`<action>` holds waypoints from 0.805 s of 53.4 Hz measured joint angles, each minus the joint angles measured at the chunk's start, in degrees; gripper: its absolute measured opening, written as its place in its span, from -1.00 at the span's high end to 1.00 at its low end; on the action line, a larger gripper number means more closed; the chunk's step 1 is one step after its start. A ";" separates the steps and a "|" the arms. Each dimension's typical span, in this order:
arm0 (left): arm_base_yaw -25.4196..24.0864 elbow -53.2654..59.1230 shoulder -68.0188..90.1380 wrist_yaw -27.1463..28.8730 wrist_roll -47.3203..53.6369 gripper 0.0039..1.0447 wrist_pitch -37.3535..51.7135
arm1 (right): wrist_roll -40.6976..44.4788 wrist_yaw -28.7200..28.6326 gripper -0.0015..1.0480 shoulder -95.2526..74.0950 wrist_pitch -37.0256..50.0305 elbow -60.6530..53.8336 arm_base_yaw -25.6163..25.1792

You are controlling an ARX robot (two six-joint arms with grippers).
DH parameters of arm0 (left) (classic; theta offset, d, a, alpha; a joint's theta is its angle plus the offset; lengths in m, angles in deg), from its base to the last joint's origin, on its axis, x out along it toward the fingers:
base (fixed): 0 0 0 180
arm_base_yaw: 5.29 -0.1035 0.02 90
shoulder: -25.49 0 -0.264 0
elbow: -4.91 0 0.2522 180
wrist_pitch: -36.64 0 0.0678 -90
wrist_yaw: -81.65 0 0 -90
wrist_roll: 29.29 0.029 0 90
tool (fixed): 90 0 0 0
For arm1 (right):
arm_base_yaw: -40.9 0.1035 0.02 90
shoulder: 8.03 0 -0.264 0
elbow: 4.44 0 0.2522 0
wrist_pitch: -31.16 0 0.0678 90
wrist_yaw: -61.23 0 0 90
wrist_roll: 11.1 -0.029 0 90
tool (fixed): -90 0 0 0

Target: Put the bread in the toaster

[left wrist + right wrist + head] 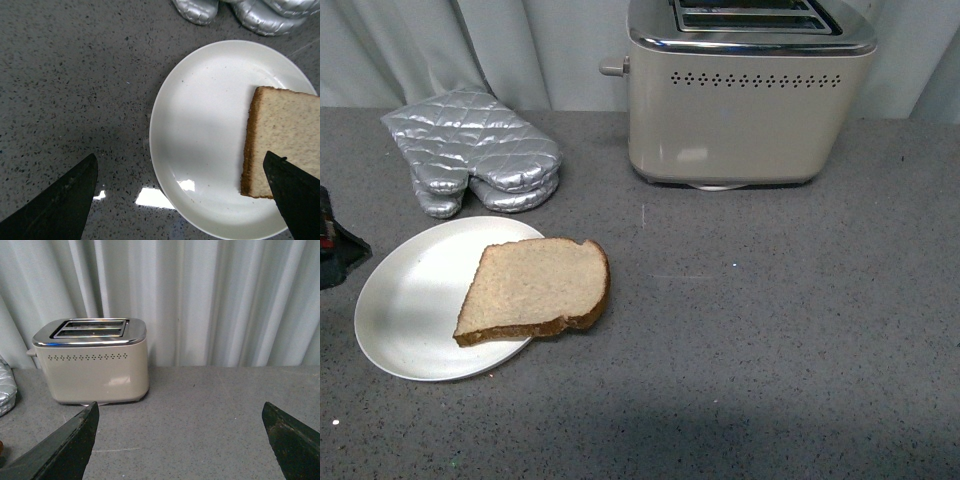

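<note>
Light-brown wholemeal bread slice (535, 288) with darker crust, lying flat on round white plate (405, 310), long axis running left to right, rounded top pointing right and overhanging plate rim onto grey speckled counter (780, 350). Boxy beige toaster (750, 110) with chrome top well behind, slots facing up, interiors dark and hard to make out, top cut off in front view. Silver quilted oven mitt (470, 150) just behind plate. Left gripper (180, 156) spread wide, aimed at plate; right gripper (180, 405) likewise spread apart, facing toaster.

Soft, even light; chrome gleams on the toaster (750, 100); glare spots the worktop (150, 197), lower centre, left wrist view.
</note>
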 joint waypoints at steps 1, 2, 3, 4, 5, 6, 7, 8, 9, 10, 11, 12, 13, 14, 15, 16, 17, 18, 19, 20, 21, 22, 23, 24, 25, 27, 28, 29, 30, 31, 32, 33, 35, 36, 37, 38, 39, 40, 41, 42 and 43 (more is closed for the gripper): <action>0.02 -0.96 1.46 -0.31 0.13 -0.88 -0.22 | 0.00 0.00 -0.81 0.00 0.00 0.00 -0.02; 0.02 -1.70 2.60 -0.28 0.50 -0.88 -0.50 | 0.00 0.00 -0.81 0.00 0.00 0.00 -0.02; 0.04 -2.29 3.41 -0.20 0.94 -0.88 -0.66 | 0.00 0.00 -0.81 0.00 0.00 0.00 0.00; 0.04 -2.86 4.26 -0.13 1.25 -0.88 -0.83 | 0.00 0.00 -0.81 0.00 0.00 0.00 -0.02; 0.07 -3.26 4.79 -0.11 1.33 -0.88 -0.96 | 0.00 0.00 -0.81 0.00 0.00 0.00 -0.02; 0.09 -4.04 5.81 -0.09 1.79 -0.88 -1.22 | 0.00 0.00 -0.81 0.00 0.00 0.00 -0.02; 0.13 -4.39 6.34 -0.11 1.99 -0.88 -1.25 | 0.00 0.00 -0.81 0.00 0.00 0.00 0.00; 0.17 -5.07 7.37 -0.15 2.40 -0.88 -1.20 | 0.00 0.00 -0.81 0.00 0.00 0.00 -0.02; 0.17 -5.55 8.11 -0.22 3.02 -0.88 -1.18 | 0.00 -0.02 -0.81 0.00 0.00 0.00 0.00; 0.17 -5.90 8.61 -0.24 3.13 -0.88 -1.18 | 0.00 0.00 -0.81 0.00 0.00 0.00 -0.02; 0.17 -6.38 9.35 -0.31 3.19 -0.88 -1.22 | 0.00 0.00 -0.81 0.00 0.00 0.00 0.00; 0.17 -6.91 10.05 -0.31 3.23 -0.88 -1.38 | 0.00 -0.02 -0.81 0.00 0.00 0.00 -0.02; 0.17 -7.41 10.75 -0.28 3.19 -0.88 -1.70 | 0.00 0.00 -0.81 0.00 0.00 0.00 -0.02; 0.17 -7.98 11.41 -0.28 3.23 -0.88 -2.08 | 0.00 0.00 -0.81 0.00 0.00 0.00 0.00; 0.17 -8.46 12.07 -0.24 3.37 -0.88 -2.36 | 0.00 0.00 -0.81 0.00 0.00 0.00 0.00; 0.17 -8.79 12.52 -0.15 3.43 -0.88 -2.47 | 0.00 0.00 -0.81 0.00 0.00 0.00 -0.02; 0.17 -9.51 13.51 -0.04 3.74 -0.88 -2.82 | 0.00 0.00 -0.81 0.00 0.00 0.00 0.00; 0.17 -9.81 13.92 -0.02 3.82 -0.88 -3.04 | 0.00 0.00 -0.81 0.00 0.00 0.00 0.00; 0.17 -10.40 14.64 -0.04 3.85 -0.88 -3.54 | 0.00 0.00 -0.81 0.00 0.00 0.00 -0.02; 0.17 -10.56 14.82 -0.02 3.85 -0.88 -3.67 | 0.00 0.00 -0.81 0.00 0.00 0.00 -0.02; 0.17 -11.06 15.52 -0.02 3.93 -0.88 -4.07 | 0.00 0.00 -0.81 0.00 0.00 0.00 0.00; 0.17 -11.32 15.85 -0.02 3.98 -0.88 -4.26 | 0.00 0.00 -0.81 0.00 0.00 0.00 0.00; 0.17 -11.72 16.33 -0.02 4.04 -0.88 -4.50 | 0.00 0.00 -0.81 0.00 0.00 0.00 0.00; 0.15 -12.11 16.81 0.02 4.04 -0.88 -4.74 | 0.00 0.00 -0.81 0.00 0.00 0.00 0.00; 0.13 -12.50 17.27 0.02 4.04 -0.88 -5.03 | 0.00 0.00 -0.81 0.00 0.00 0.00 -0.02; 0.11 -13.27 18.10 0.04 4.04 -0.88 -5.60 | 0.00 0.00 -0.81 0.00 0.00 0.00 -0.02; 0.11 -13.51 18.36 0.11 4.04 -0.88 -5.81 | 0.00 0.00 -0.81 0.00 0.00 0.00 -0.02; 0.09 -13.84 18.73 0.28 4.09 -0.86 -6.08 | 0.00 0.00 -0.81 0.00 0.00 0.00 -0.02; 0.07 -14.05 18.97 0.31 4.07 -0.84 -6.23 | 0.00 0.00 -0.81 0.00 0.00 0.00 0.00; 0.02 -14.53 19.52 0.24 3.96 -0.75 -6.69 | 0.00 0.00 -0.81 0.00 0.00 0.00 -0.02; 0.00 -14.67 19.67 0.20 3.82 -0.71 -6.80 | 0.00 0.00 -0.81 0.00 0.00 0.00 -0.02; 0.00 -14.86 19.98 0.00 3.61 -0.66 -6.88 | 0.00 0.00 -0.81 0.00 0.00 0.00 0.00; -0.09 -15.23 20.50 -0.55 3.50 -0.54 -7.21 | 0.00 0.00 -0.81 0.00 0.00 0.00 0.00; -0.11 -15.47 20.85 -0.61 3.50 -0.46 -7.50 | 0.00 0.00 -0.81 0.00 0.00 0.00 -0.02; -0.11 -15.65 21.07 -0.57 3.52 -0.39 -7.76 | 0.00 0.00 -0.81 0.00 0.00 0.00 -0.02; -0.11 -15.76 21.20 -0.42 3.54 -0.33 -7.96 | 0.00 0.00 -0.81 0.00 0.00 0.00 -0.02; -0.11 -15.93 21.27 -0.48 3.48 -0.27 -8.11 | 0.00 0.00 -0.81 0.00 0.00 0.00 -0.02; -0.11 -16.00 21.33 -0.59 3.39 -0.23 -8.20 | 0.00 0.00 -0.81 0.00 0.00 0.00 -0.02; -0.11 -16.13 21.35 -0.66 3.37 -0.18 -8.33 | 0.00 0.00 -0.81 0.00 0.00 0.00 -0.02; -0.11 -16.33 21.49 -0.92 3.37 -0.09 -8.55 | 0.00 0.00 -0.81 0.00 0.00 0.00 -0.02; -0.09 -16.44 21.55 -0.96 3.39 -0.02 -8.74 | 0.00 0.00 -0.81 0.00 0.00 0.00 -0.02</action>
